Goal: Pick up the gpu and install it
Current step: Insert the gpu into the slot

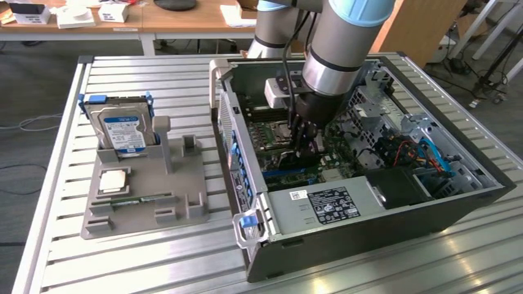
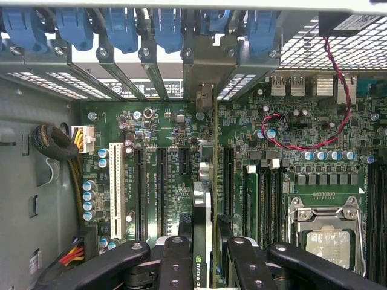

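slatted metal table (image 1: pixel 122 257). grey parts holder (image 1: pixel 147 211) toward the exterior view's left, carrying an upright silver hard drive (image 1: pixel 122 130), a square processor chip (image 1: pixel 112 180) and a slim green memory stick (image 1: pixel 135 200). beside it, an open computer case (image 1: pixel 343 245): green motherboard (image 2: pixel 181 121), white slot (image 2: pixel 112 190), cpu socket (image 2: pixel 326 232), red-black cable (image 2: pixel 338 103), blue latches (image 2: pixel 121 27).

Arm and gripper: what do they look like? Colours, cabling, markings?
The arm is a silver-grey tube with black ring bands and a light blue joint cap. A black cable runs along it to a pale box at the wrist. The gripper is black; its fingers are linked bars with round pivot pins. No markings legible.
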You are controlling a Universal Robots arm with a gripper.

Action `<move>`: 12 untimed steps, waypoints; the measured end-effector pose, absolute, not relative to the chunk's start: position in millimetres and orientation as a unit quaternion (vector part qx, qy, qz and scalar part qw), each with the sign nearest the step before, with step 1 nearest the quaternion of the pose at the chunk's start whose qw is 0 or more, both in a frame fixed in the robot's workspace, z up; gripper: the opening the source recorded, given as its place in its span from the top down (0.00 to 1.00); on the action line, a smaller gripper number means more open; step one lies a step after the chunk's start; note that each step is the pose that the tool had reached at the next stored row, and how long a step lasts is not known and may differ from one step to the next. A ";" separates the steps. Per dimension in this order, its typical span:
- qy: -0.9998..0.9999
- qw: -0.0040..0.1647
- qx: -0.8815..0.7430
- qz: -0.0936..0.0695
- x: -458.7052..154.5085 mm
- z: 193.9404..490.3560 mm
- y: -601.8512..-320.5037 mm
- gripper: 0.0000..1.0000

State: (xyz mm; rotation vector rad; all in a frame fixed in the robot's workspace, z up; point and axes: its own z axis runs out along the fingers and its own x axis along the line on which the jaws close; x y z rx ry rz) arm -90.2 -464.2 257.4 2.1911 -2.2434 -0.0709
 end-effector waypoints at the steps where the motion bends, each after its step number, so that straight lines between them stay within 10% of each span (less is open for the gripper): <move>1: -0.715 0.002 0.699 -0.023 -90.2 257.0 -464.2 0.73; 12: -0.715 0.003 0.699 -0.023 -90.3 256.6 -464.2 0.73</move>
